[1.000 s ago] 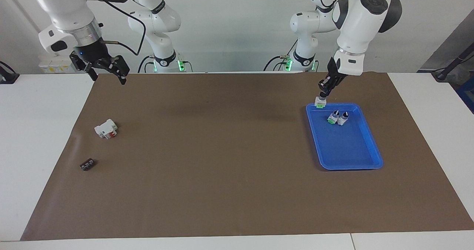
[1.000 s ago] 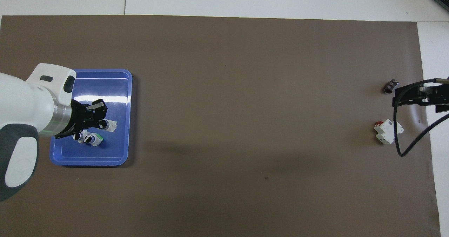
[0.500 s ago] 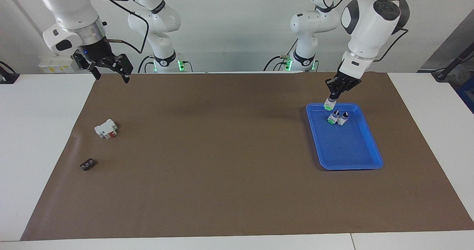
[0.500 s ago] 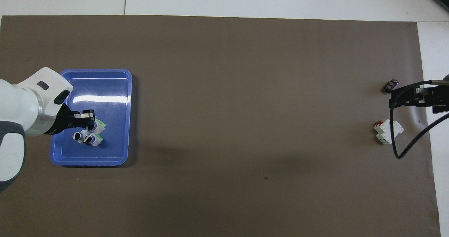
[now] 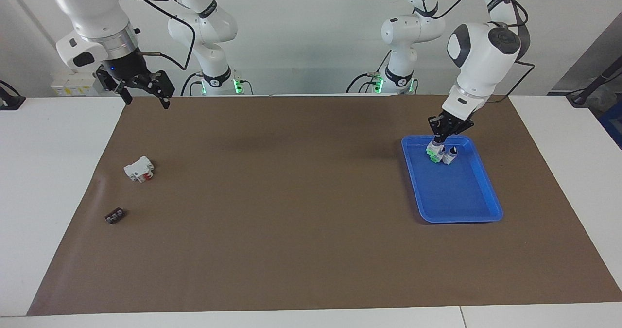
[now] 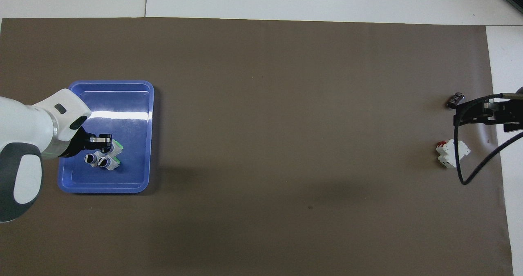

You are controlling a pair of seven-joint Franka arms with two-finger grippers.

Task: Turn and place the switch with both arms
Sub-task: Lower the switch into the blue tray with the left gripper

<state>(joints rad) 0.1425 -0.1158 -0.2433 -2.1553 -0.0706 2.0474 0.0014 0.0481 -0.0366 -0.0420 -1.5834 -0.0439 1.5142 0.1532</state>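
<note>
Switch (image 5: 431, 148) hangs pinched under the left gripper (image 5: 441, 140) in the facing view, low over the blue tray (image 5: 457, 206), just beside two more switches (image 5: 445, 156) standing in it. The right gripper (image 5: 144, 94) waits with fingers spread above the mat's edge, the white breaker block (image 5: 139, 168) and small dark piece (image 5: 114, 215) well below it on the mat.

Overhead, the left gripper (image 6: 102, 140) covers part of the switch (image 6: 117, 146) over the tray (image 6: 122, 92); the right gripper (image 6: 488, 112) sits between the dark piece (image 6: 455, 99) and breaker block (image 6: 451, 153).
</note>
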